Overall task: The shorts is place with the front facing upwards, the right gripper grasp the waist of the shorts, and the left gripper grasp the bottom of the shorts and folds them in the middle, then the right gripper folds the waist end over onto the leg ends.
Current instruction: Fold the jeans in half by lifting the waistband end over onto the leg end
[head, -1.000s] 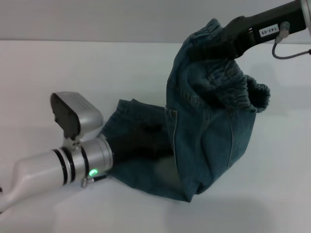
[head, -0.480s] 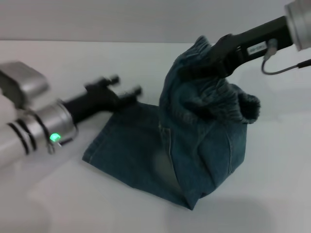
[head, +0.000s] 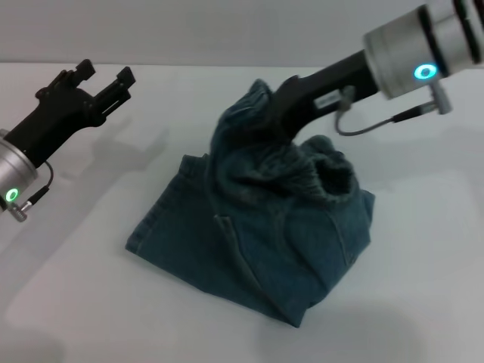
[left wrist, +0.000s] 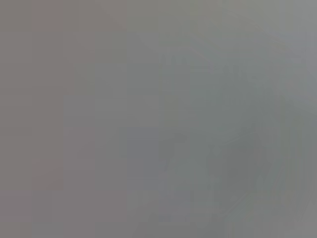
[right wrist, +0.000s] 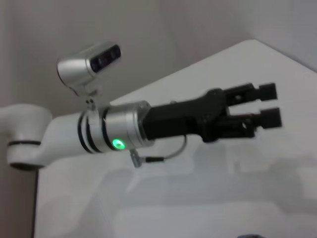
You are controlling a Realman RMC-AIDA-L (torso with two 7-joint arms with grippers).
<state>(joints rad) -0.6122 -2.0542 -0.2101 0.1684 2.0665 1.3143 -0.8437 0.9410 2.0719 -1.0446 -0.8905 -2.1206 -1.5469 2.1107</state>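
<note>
Shorts (head: 257,242) lie on the white bench (head: 423,287), nearest part a folded corner pointing toward the robot, below the right gripper. Denim is doubled lengthwise; a straight stitched edge (head: 155,219) lies flat on the bench on the left gripper's side, well apart from that gripper.

Right gripper (head: 276,121) is buried in the gathered elastic waistband (head: 302,170), fingers closed on the fabric, holding the waist end bunched and raised above the flat layer. Its black arm piece, grey cable and silver wrist run up and away to the robot's right.

Left gripper (head: 106,78) hangs above bare bench, far left of the shorts, fingers parted and holding nothing; the right wrist view shows it (right wrist: 267,105) with a clear gap between the fingers.

Left wrist view: uniform grey, nothing legible.
</note>
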